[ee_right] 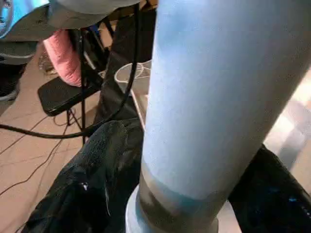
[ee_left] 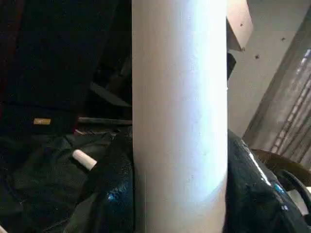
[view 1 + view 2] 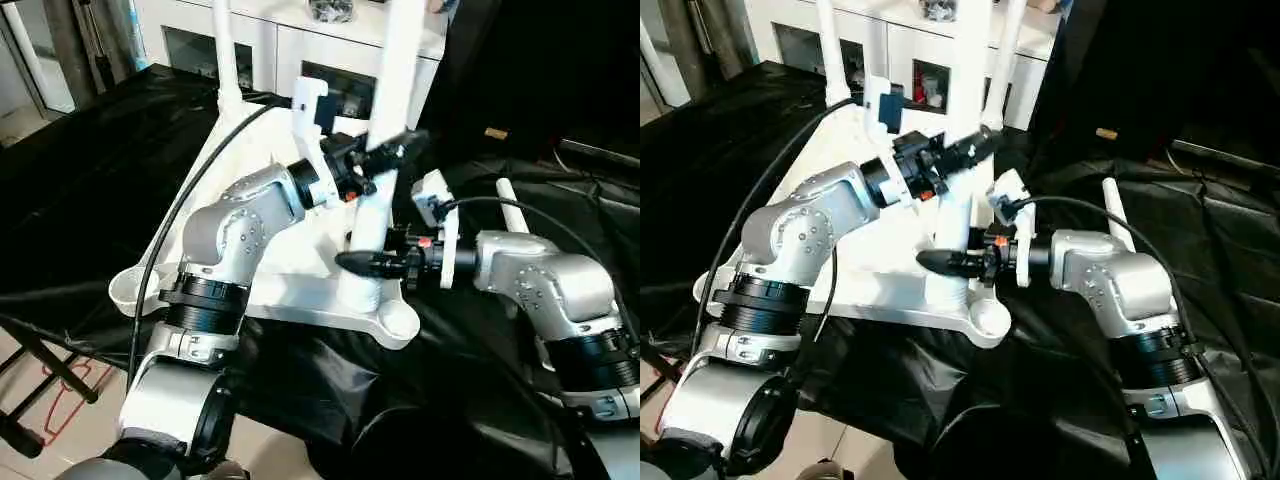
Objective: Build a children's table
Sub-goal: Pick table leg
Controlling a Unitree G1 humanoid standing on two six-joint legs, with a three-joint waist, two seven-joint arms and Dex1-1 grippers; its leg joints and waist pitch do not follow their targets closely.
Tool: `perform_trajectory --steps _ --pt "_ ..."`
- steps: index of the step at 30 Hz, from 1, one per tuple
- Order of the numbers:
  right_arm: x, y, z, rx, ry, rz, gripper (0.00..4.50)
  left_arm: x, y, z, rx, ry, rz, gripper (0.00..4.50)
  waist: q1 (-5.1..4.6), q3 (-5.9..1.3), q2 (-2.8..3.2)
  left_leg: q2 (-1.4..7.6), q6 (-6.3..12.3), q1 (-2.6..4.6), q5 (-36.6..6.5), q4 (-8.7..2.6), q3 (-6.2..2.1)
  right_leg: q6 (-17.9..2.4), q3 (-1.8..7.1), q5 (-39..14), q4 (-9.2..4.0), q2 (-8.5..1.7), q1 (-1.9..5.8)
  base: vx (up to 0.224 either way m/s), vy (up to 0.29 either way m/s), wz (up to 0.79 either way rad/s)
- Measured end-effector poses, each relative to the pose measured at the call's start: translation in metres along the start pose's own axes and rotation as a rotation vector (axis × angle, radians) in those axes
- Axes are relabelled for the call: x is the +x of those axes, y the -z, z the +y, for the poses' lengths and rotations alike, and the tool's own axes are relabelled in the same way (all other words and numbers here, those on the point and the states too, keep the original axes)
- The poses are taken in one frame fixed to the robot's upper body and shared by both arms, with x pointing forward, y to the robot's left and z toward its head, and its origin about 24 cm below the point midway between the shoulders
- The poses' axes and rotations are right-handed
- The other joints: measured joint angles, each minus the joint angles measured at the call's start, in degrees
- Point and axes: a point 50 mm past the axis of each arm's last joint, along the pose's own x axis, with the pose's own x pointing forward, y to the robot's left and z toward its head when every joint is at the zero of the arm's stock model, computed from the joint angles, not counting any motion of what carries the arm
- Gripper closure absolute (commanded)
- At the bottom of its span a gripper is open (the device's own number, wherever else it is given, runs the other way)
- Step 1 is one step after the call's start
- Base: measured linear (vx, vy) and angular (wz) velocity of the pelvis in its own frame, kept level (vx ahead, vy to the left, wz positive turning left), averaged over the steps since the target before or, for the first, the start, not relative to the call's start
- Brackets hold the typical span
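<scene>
The children's table's white tabletop (image 3: pixel 290 270) lies underside up on the black-draped work table. One white leg (image 3: pixel 224 50) stands upright at its far left. A second upright leg (image 3: pixel 400 60) rises from a ring near the front right corner socket (image 3: pixel 398 320). My left gripper (image 3: pixel 400 148) is shut on this leg partway up, and its black fingers (image 2: pixel 112 194) press both sides of the tube (image 2: pixel 180 121). My right gripper (image 3: pixel 362 262) stands open low around the same leg (image 1: pixel 209 97), just above the base. Another leg (image 3: pixel 512 205) lies loose behind my right arm.
A white cabinet (image 3: pixel 290 40) stands behind the work table. Black cloth (image 3: pixel 90 180) covers the table all round the tabletop. A dark folding frame (image 3: pixel 40 370) stands on the floor at front left. A black cable (image 3: pixel 180 210) loops over my left arm.
</scene>
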Motion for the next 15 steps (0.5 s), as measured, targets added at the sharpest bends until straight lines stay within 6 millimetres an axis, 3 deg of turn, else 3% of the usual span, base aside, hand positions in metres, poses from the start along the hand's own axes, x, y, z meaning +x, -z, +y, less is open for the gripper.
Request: perform_trajectory --steps 7,8,11,13,15 --pt "0.0015 0.0032 -0.0003 0.014 -0.014 0.01 1.4 0.0005 0.0001 -0.0012 -0.003 0.015 0.0 2.68 0.08 0.0 0.0 0.01 0.0 0.0 0.0 0.04 0.0 0.0 0.0 0.0 0.03 0.0 0.0 0.0 0.0 0.0" --pt "0.0015 0.004 -0.001 0.019 -0.013 0.01 1.68 0.0005 0.0001 -0.0013 -0.004 0.017 -0.001 2.68 0.07 0.0 0.0 0.01 0.0 0.0 0.0 0.04 0.0 0.0 0.0 0.0 0.03 0.0 0.0 0.0 0.0 0.0" --pt "0.0012 0.0059 -0.002 0.03 -0.01 0.012 1.75 0.0004 -0.0001 -0.0016 -0.007 0.022 -0.004 2.68 0.07 0.0 0.01 0.01 0.0 0.0 0.0 0.04 0.0 0.0 0.0 0.0 0.04 0.0 0.0 0.0 0.0 0.0" --pt "0.0012 0.0059 -0.002 0.03 -0.01 0.012 2.11 0.0005 0.0 -0.0021 -0.01 0.032 -0.003 2.68 0.06 0.0 0.01 0.01 0.0 0.01 0.0 0.04 0.0 0.0 0.0 0.0 0.05 0.0 0.0 0.0 0.0 0.0" --pt "0.0012 0.006 -0.002 0.03 -0.01 0.012 2.17 0.0005 0.0004 -0.0025 -0.016 0.036 0.0 2.68 0.06 0.0 0.01 0.01 0.0 0.01 0.0 0.04 0.0 0.0 0.0 0.0 0.05 0.0 0.0 0.0 0.0 0.0"
